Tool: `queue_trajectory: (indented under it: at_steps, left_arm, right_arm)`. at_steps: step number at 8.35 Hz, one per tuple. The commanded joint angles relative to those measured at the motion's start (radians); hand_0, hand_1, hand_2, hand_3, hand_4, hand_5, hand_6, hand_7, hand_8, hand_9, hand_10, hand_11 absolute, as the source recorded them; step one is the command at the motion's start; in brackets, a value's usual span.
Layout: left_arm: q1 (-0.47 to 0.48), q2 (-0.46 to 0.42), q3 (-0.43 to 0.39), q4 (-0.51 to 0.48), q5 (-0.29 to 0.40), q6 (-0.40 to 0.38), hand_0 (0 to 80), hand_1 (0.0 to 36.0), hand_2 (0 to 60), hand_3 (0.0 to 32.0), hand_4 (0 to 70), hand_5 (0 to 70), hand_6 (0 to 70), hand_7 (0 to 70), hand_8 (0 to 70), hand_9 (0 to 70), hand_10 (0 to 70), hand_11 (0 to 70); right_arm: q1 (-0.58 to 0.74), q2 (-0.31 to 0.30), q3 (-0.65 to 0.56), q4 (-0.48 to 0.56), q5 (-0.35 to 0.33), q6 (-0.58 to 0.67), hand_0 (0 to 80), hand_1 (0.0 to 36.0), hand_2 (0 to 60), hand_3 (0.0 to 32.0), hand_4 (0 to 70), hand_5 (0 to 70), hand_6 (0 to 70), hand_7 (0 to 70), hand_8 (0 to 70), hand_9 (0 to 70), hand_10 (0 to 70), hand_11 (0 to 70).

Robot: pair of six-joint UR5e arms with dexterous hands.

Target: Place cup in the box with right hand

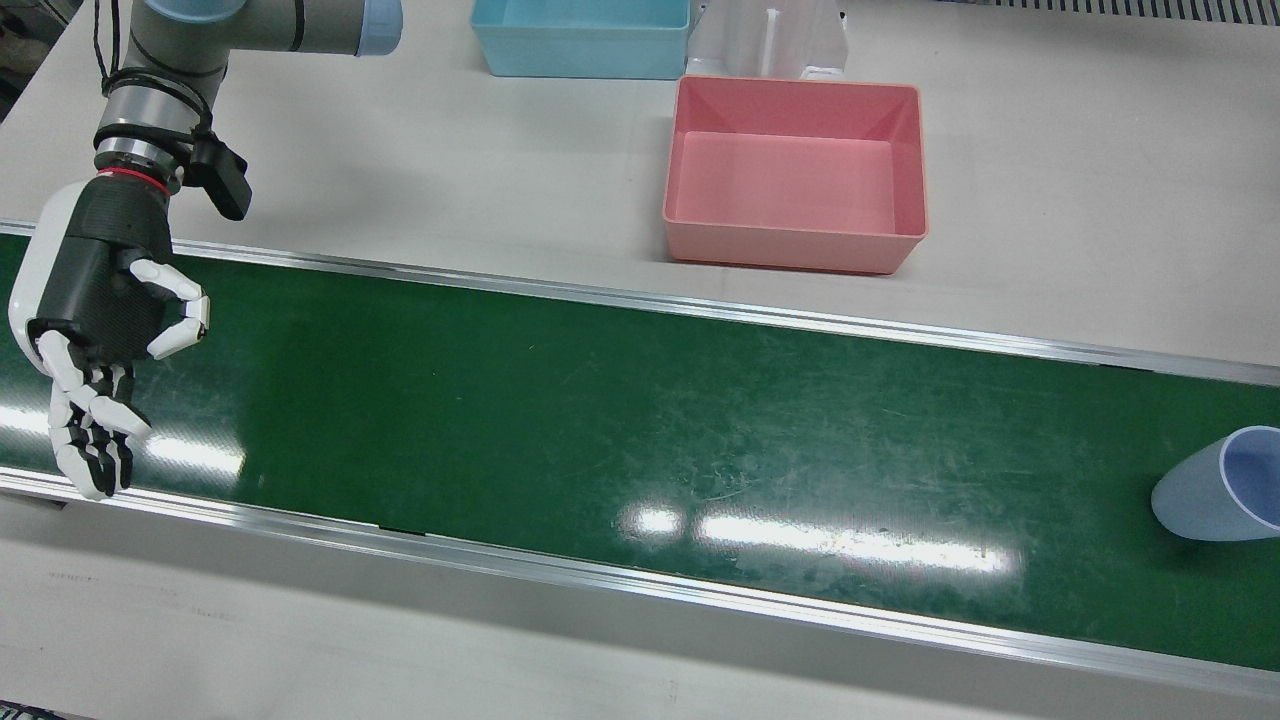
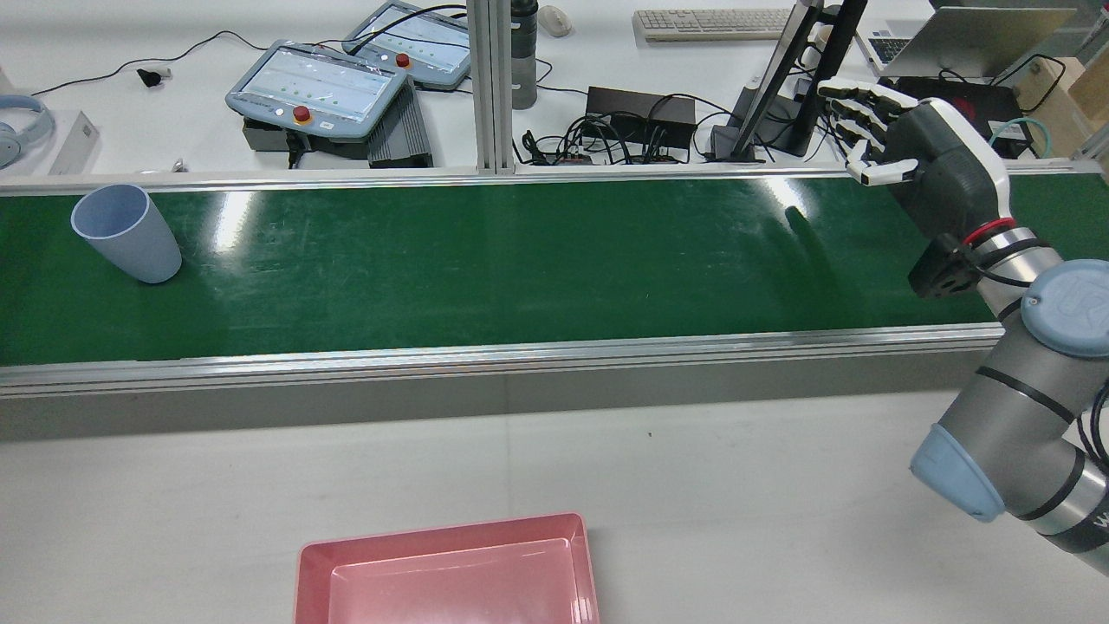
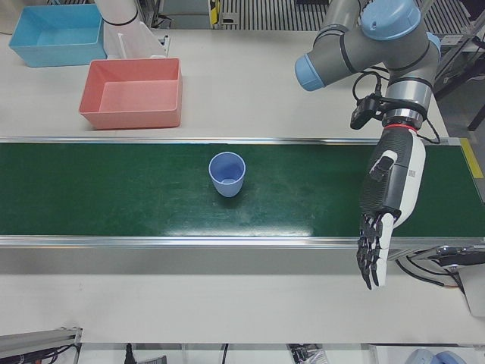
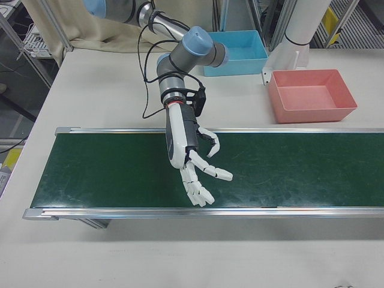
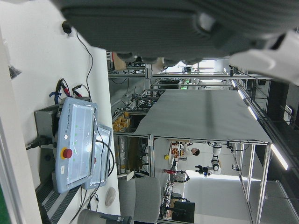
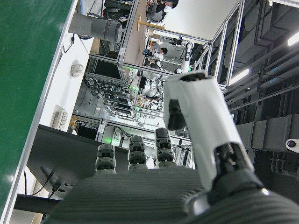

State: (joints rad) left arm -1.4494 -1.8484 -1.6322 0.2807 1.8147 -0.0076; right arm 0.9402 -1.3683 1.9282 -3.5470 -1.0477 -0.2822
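Cup: a pale blue cup (image 2: 126, 234) is standing upright, mouth up, on the green conveyor belt (image 1: 600, 420), toward the belt's left end on the robot's own left. Nothing is touching it.

Right hand: the right hand (image 1: 100, 320) is hovering over the right end of the belt, well apart from the cup. Its fingers (image 1: 85, 440) are stretching out toward the far, operators' edge of the belt and lying side by side, with the thumb curling across the palm but not meeting them. It is spread and gripping nothing.

Left hand: the left hand (image 3: 386, 205) is showing only in the left-front view and in its own camera. It is hanging over the left end of the belt, to the left of the cup and apart from it. Its fingers (image 3: 371, 262) are pointing straight out past the belt's far rail. It is likewise spread and carrying nothing.

Box: a pink box (image 1: 795, 170) is sitting on the white table (image 1: 1050, 150) on the robot's near side of the belt, between the two arms. It is lying apart from the belt's rail, and its inside is showing only bare floor.

Blue box: a blue box (image 1: 580, 35) is sitting on the same table, nearer the robot than the pink one and to its right, not touching it.

Beyond the belt: two control pendants (image 2: 316, 91) with red buttons are lying on the far desk among cables.
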Motion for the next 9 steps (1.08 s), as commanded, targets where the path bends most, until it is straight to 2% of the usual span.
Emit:
queue_trajectory:
  at_steps: [1,3,4,5,6,7,8,9]
  left_arm:
    - [0.001,0.0,0.0,0.0,0.0,0.0,0.0,0.0,0.0,0.0,0.0,0.0,0.0,0.0,0.0,0.0,0.0,0.0]
    - [0.0,0.0,0.0,0.0,0.0,0.0,0.0,0.0,0.0,0.0,0.0,0.0,0.0,0.0,0.0,0.0,0.0,0.0]
    - [0.0,0.0,0.0,0.0,0.0,0.0,0.0,0.0,0.0,0.0,0.0,0.0,0.0,0.0,0.0,0.0,0.0,0.0]
    - [0.0,0.0,0.0,0.0,0.0,0.0,0.0,0.0,0.0,0.0,0.0,0.0,0.0,0.0,0.0,0.0,0.0,0.0]
    - [0.0,0.0,0.0,0.0,0.0,0.0,0.0,0.0,0.0,0.0,0.0,0.0,0.0,0.0,0.0,0.0,0.0,0.0]
    - [0.0,0.0,0.0,0.0,0.0,0.0,0.0,0.0,0.0,0.0,0.0,0.0,0.0,0.0,0.0,0.0,0.0,0.0]
    - [0.001,0.0,0.0,0.0,0.0,0.0,0.0,0.0,0.0,0.0,0.0,0.0,0.0,0.0,0.0,0.0,0.0,0.0]
    - [0.001,0.0,-0.001,0.0,0.0,0.0,0.0,0.0,0.0,0.0,0.0,0.0,0.0,0.0,0.0,0.0,0.0,0.0]
  right_arm:
    - [0.002,0.0,0.0,0.0,0.0,0.0,80.0,36.0,60.0,0.0,9.7,18.1,9.5,20.1,8.5,13.8,4.9,13.0]
    - [0.0,0.0,-0.002,-0.001,0.0,-0.002,80.0,36.0,60.0,0.0,10.7,17.9,9.4,19.8,8.4,13.5,4.8,12.7]
    - [-0.001,0.0,-0.003,-0.001,0.0,-0.002,80.0,36.0,60.0,0.0,13.4,17.9,9.5,20.0,8.3,13.4,4.7,12.7]
    - [-0.004,0.002,-0.003,-0.001,0.0,-0.002,80.0,36.0,60.0,0.0,10.6,17.9,9.5,20.1,8.3,13.4,4.7,12.7]
    - [-0.006,0.003,-0.005,-0.001,0.0,-0.002,75.8,36.0,60.0,0.0,9.9,16.5,9.0,19.6,7.8,12.9,4.2,11.6]
    - [-0.005,0.003,-0.006,-0.001,0.0,-0.002,76.4,32.9,28.8,0.0,12.9,11.9,7.5,18.1,5.9,11.1,2.7,7.8]
    - [-0.006,0.003,-0.008,-0.001,0.0,-0.002,80.0,17.9,0.0,0.0,14.9,8.8,6.4,17.1,4.7,9.8,1.5,5.2]
    - [-0.006,0.003,-0.009,-0.001,0.0,-0.002,74.2,12.6,0.0,0.0,14.6,7.4,5.9,16.2,4.0,9.1,0.9,3.8]
